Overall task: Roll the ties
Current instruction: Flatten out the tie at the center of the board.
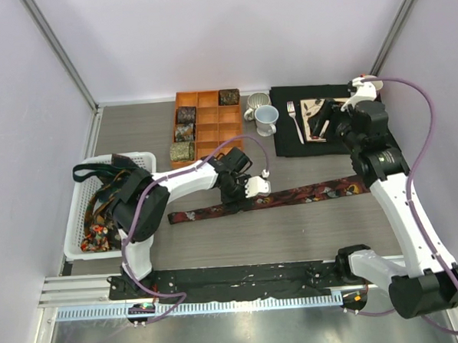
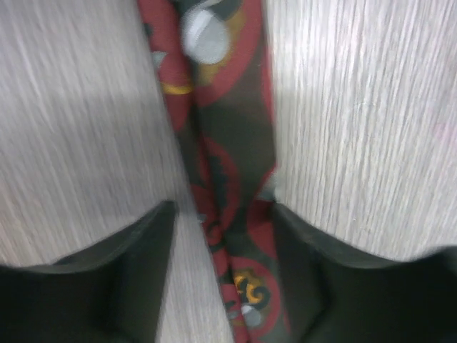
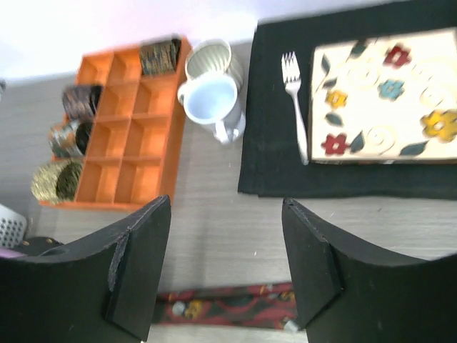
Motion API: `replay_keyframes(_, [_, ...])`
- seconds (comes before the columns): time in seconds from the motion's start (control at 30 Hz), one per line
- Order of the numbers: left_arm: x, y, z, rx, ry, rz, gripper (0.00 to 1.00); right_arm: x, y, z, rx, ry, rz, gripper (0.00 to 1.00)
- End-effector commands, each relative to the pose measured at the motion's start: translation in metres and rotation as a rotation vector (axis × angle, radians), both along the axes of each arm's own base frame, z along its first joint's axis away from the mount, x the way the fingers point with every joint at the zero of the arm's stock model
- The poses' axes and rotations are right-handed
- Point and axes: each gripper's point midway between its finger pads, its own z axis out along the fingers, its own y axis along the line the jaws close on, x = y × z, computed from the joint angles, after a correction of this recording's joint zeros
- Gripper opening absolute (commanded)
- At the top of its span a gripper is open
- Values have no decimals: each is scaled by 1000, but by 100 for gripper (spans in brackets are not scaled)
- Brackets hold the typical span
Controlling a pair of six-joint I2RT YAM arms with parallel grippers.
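Maroon tie (image 1: 314,191) lies unclamped between left gripper's (image 2: 221,211) parted jaws, right gripper (image 3: 227,207) also released; we risk bunching fabric if closing off-centre.

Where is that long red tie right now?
In the overhead view the red tie lies flat across the table's middle, just in front of the orange tray, the left gripper straddling it.

Orange tray (image 3: 153,136), mugs (image 3: 211,100), fork (image 3: 296,107) and floral plate (image 3: 385,93) on placemat (image 3: 271,171)
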Motion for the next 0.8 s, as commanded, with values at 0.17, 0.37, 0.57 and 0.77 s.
replay_keyframes(0.17, [1, -33, -1, -36, 28, -92, 39, -5, 18, -82, 38, 265, 76, 68])
replay_keyframes(0.37, [-13, -30, 1, -13, 96, -162, 33, -9, 22, -108, 22, 365, 113, 67])
replay_keyframes(0.57, [-13, -31, 12, -38, 113, -167, 42, -11, 26, -122, 31, 408, 138, 66])
replay_keyframes(0.77, [23, -41, 62, -198, 27, 9, 89, -10, 31, -138, 37, 462, 163, 65])
